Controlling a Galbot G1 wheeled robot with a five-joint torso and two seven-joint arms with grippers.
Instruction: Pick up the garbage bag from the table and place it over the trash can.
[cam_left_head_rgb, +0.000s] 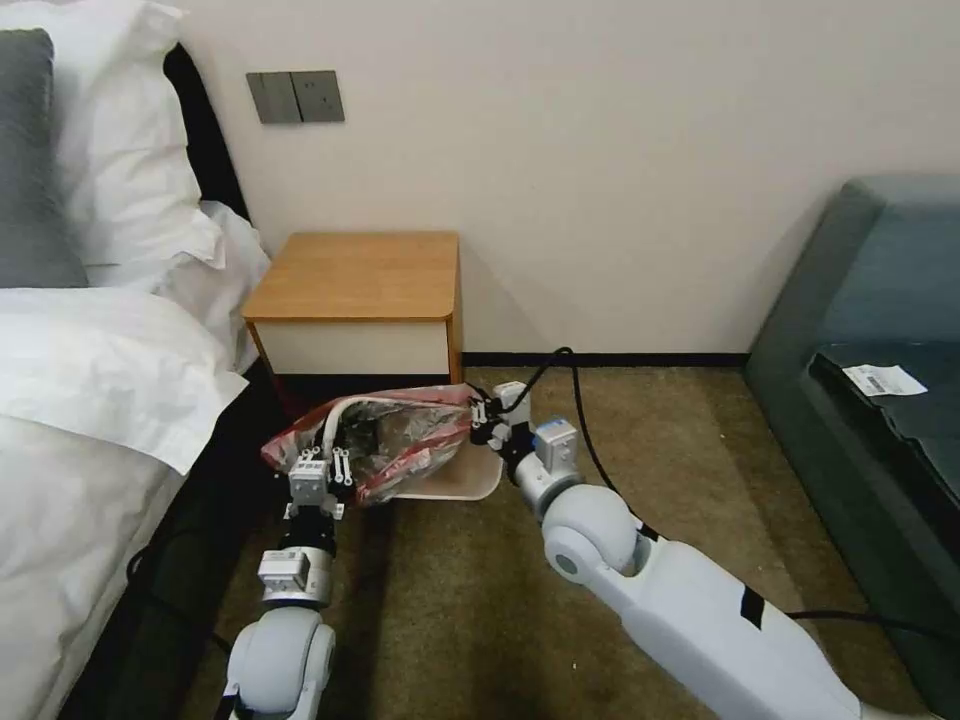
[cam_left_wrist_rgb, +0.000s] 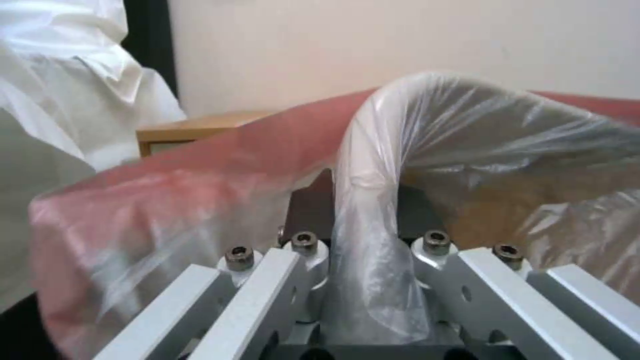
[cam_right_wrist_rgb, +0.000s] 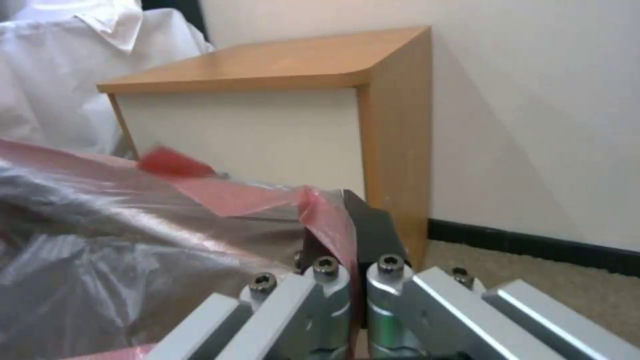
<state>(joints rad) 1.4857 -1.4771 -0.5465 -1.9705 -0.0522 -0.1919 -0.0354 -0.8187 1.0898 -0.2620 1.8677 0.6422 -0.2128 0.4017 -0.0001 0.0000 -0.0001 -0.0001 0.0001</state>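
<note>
Bag stretched over can, on the floor at 6 o'clock of the tabletop | left hand clenched on bag and rim, right hand pinching red band | keep tension even, lower both sides together.

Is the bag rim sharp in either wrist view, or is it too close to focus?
Left wrist view: the thin translucent red-banded garbage bag is soft and smeared near the left gripper. Right wrist view: red rim blurred at the right gripper; wooden cabinet sharper.
</note>
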